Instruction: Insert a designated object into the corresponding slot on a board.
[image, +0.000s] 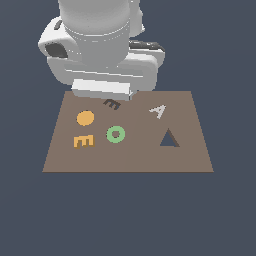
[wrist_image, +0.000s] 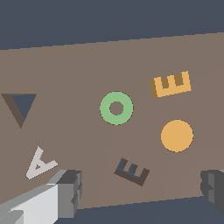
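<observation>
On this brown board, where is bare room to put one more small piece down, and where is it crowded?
The board is bare along its near edge, below the orange E, green ring and triangular cutout. It is crowded on the exterior view's left, where the orange disc, E, ring and E-shaped slot cluster.
</observation>
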